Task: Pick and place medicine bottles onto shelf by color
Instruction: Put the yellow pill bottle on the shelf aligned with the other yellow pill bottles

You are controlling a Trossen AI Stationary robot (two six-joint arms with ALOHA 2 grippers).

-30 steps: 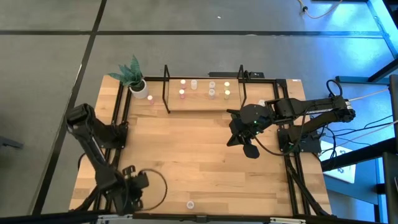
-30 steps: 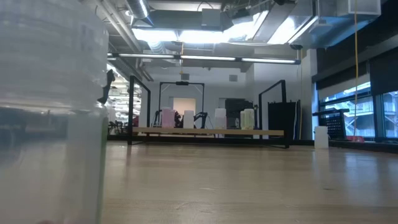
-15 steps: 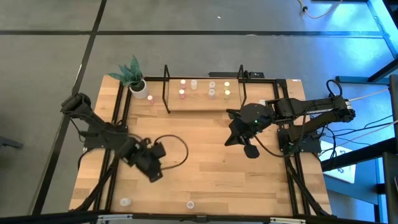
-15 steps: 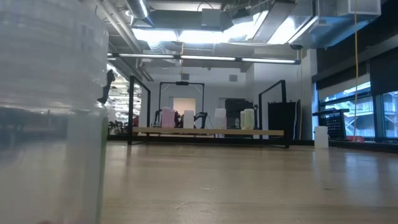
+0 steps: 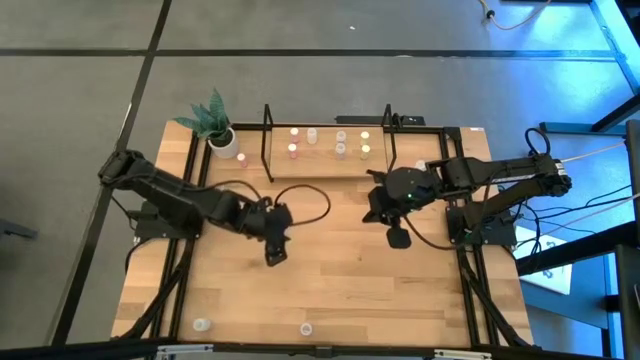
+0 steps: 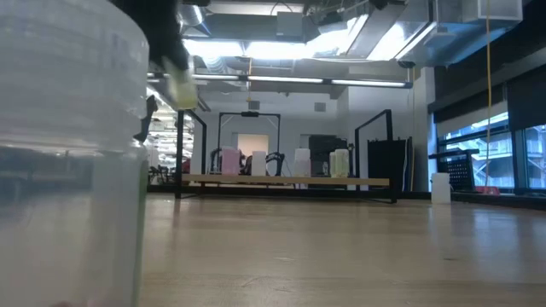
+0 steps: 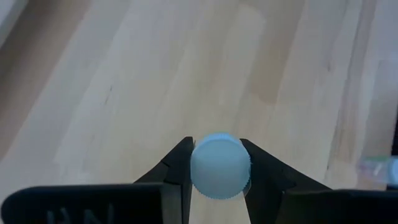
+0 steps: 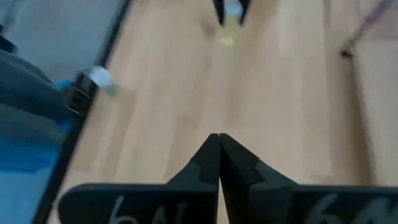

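My left gripper (image 5: 272, 256) is over the middle of the table, shut on a tiny whitish medicine bottle (image 7: 217, 165). The bottle also shows in the low view (image 6: 181, 85), pale yellow-green and high above the tabletop. My right gripper (image 5: 397, 239) is shut and empty to the right of the middle, in front of the shelf's right end. The shelf (image 5: 330, 168) stands at the far edge, and several bottles stand upright on its board. Two more bottles (image 5: 202, 324) (image 5: 306, 328) stand on the table near its front edge. My left gripper pinches the bottle between its two fingers (image 7: 177, 163), on opposite sides just below its round whitish top (image 7: 217, 163). The fingers come from above, pointing down. The bottle is about upright, top toward the wrist camera, lifted clear of the table.
A white pot with a green plant (image 5: 222, 135) stands left of the shelf. A big blurred translucent bottle (image 6: 68, 153) fills the left of the low view, close to that camera. Bare wood (image 5: 340, 280) lies between the grippers and the front edge.
My left gripper has swung from the table's near left corner toward the far edge and the right, to the middle of the table. The bottle it holds has come into the low view, high above the table. A bottle near the front left corner has come into sight.
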